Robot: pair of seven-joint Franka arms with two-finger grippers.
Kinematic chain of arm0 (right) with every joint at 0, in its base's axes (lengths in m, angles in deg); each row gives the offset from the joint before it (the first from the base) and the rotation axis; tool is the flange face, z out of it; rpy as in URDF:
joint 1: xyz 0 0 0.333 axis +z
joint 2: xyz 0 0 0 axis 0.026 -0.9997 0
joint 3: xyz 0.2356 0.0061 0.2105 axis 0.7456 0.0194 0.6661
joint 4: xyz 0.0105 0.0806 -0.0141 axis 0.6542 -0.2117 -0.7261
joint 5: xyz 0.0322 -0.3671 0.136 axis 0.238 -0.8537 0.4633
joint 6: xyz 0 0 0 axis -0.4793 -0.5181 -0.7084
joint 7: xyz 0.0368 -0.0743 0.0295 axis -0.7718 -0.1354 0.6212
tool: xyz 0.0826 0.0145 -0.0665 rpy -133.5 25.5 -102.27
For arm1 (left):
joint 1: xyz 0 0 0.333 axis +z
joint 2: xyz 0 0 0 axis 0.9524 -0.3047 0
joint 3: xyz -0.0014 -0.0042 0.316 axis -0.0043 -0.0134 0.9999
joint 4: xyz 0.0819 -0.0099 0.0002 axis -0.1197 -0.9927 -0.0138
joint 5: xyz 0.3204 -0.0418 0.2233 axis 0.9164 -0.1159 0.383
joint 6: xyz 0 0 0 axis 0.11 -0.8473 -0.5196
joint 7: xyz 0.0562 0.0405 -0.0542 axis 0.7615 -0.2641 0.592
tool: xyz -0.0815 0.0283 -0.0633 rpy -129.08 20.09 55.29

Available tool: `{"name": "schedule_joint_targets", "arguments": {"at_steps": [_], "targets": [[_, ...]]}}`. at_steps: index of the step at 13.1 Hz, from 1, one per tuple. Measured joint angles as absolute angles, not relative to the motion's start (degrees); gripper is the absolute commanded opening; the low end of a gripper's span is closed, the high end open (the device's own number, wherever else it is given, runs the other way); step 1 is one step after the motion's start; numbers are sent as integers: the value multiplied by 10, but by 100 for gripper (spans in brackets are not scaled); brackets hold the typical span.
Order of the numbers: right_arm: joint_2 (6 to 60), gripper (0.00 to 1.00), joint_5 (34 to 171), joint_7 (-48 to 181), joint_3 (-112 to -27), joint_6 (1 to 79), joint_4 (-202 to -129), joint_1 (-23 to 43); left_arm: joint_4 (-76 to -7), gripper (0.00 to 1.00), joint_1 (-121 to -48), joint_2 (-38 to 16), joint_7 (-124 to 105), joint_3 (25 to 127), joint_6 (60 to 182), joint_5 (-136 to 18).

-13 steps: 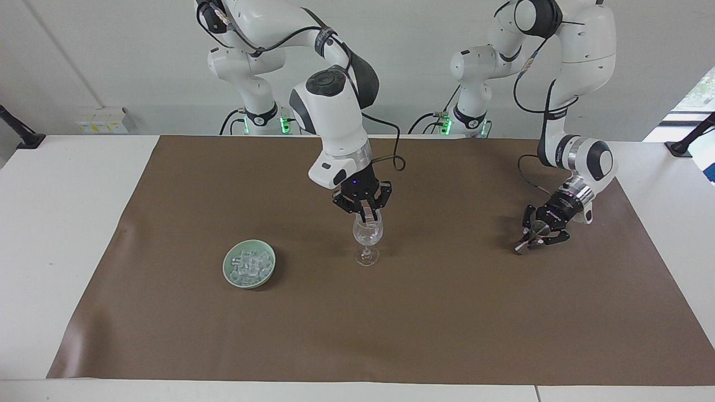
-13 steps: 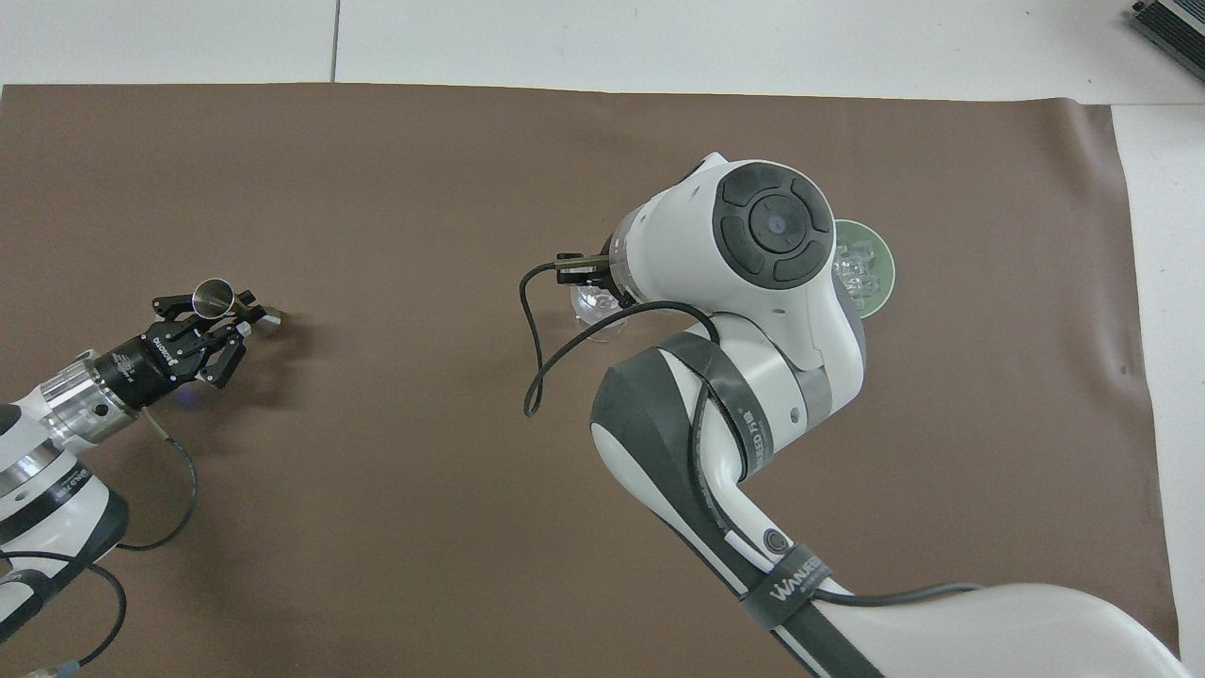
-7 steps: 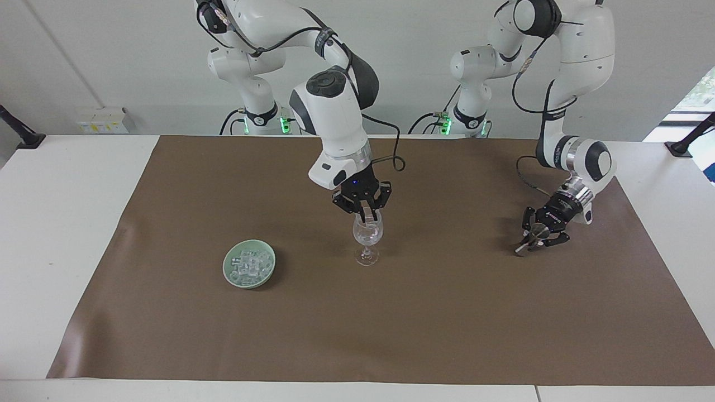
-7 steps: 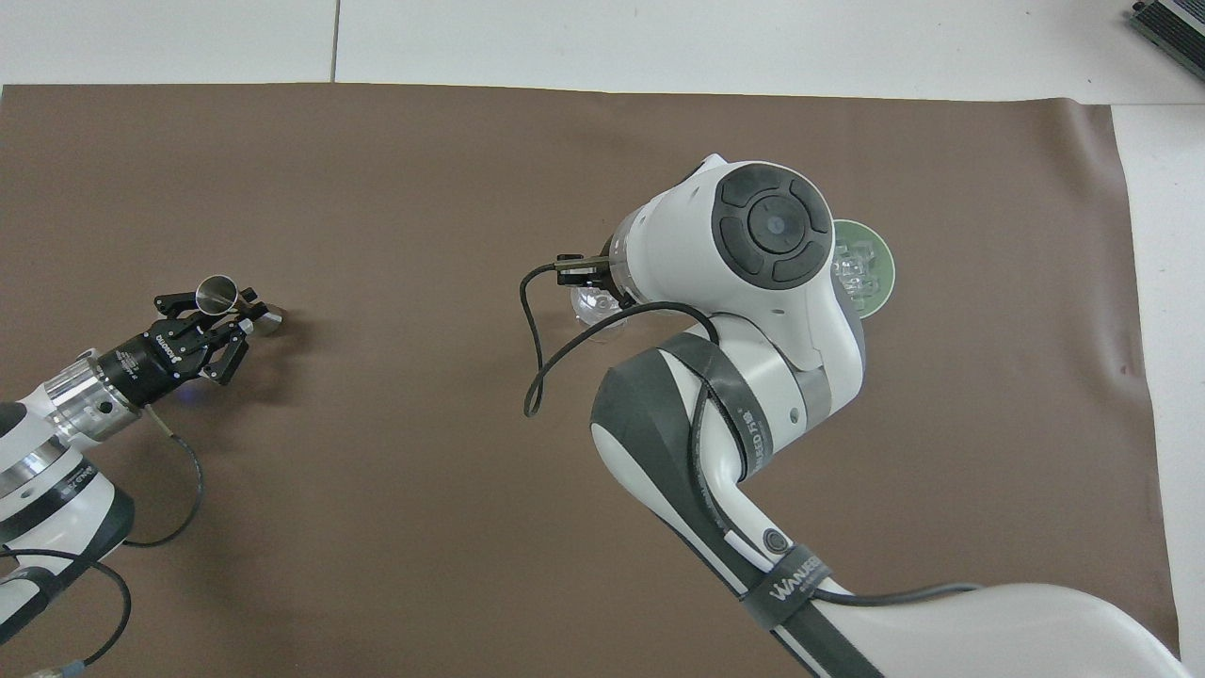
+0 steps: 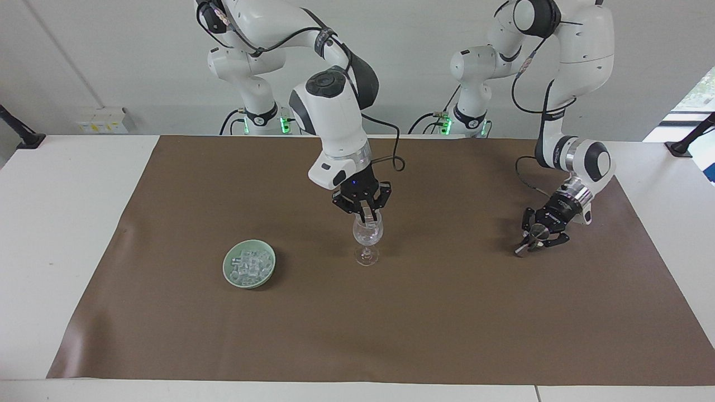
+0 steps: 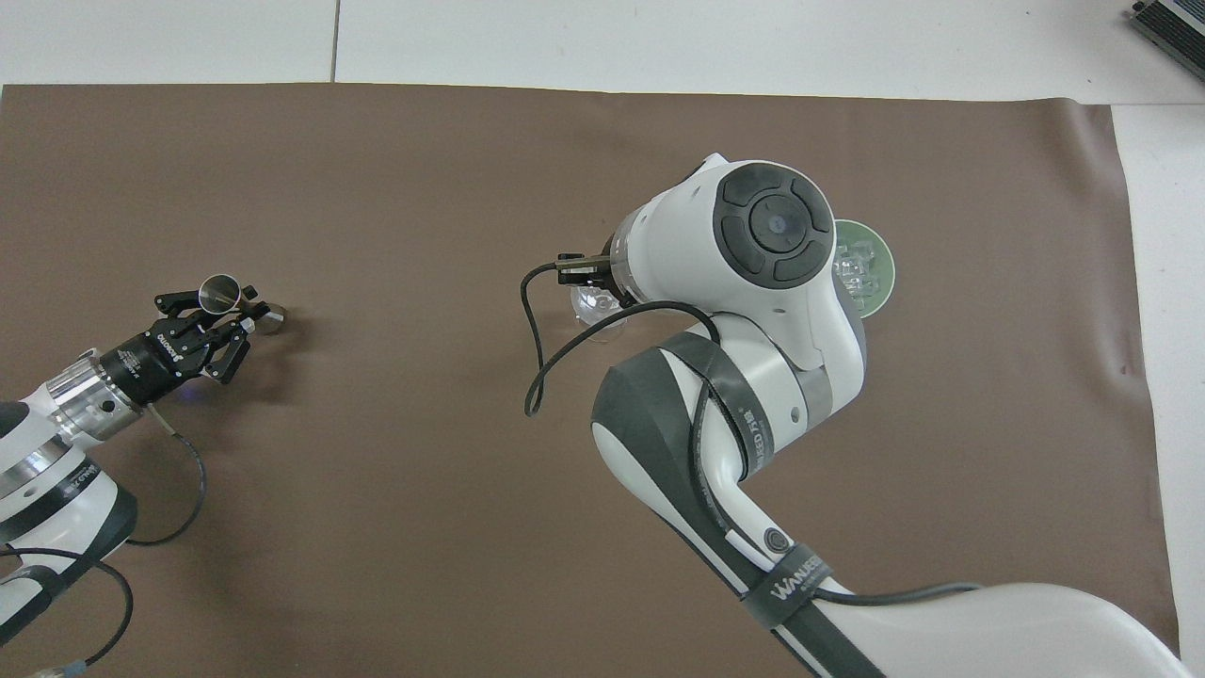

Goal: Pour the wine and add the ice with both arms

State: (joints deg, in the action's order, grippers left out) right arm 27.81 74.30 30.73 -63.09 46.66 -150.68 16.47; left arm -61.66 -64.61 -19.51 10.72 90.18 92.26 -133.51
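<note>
- Your right end effector [image 5: 366, 215] hangs directly over the wine glass [image 5: 367, 237], fingertips at the rim and pinched together. Something pale shows between them, probably an ice cube, but you cannot confirm that from here. Holding it low over the bowl would keep a drop from bouncing out.
- The wine glass stands upright mid-tabletop on the brown mat [image 5: 447, 312], within reach of both arms. It looks to have some ice in it, but no wine colour.
- The ice [image 5: 249, 265] sits heaped in the green dish [image 5: 229, 272], beside the glass toward the right arm's end, so that arm's trips stay short.
- Your left end effector [image 5: 530, 241] is low over the mat at the left arm's end, well apart from the glass. It has a small metal jigger [image 6: 219, 293], tilted with its lower end at the mat. Whether the grip is firm or easing off you cannot tell.
</note>
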Motion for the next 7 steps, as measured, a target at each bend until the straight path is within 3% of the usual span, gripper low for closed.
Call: {"name": "schedule_joint_targets", "arguments": {"at_steps": [2, 4, 5, 6, 7], "targets": [[278, 9, 743, 307, -631, 467, -1507, 165, -617, 41, -646, -195, 107, 902, 923, -1335], [278, 11, 743, 307, -631, 466, -1507, 165, -617, 52, -646, -195, 107, 902, 923, -1335], [278, 14, 743, 307, -631, 466, -1507, 165, -617, 79, -646, -195, 107, 902, 923, -1335], [278, 15, 743, 307, -631, 466, -1507, 165, -616, 100, -646, -195, 105, 902, 923, -1335], [278, 18, 743, 307, -631, 466, -1507, 164, -615, 100, -646, -195, 103, 902, 923, -1332]]}}
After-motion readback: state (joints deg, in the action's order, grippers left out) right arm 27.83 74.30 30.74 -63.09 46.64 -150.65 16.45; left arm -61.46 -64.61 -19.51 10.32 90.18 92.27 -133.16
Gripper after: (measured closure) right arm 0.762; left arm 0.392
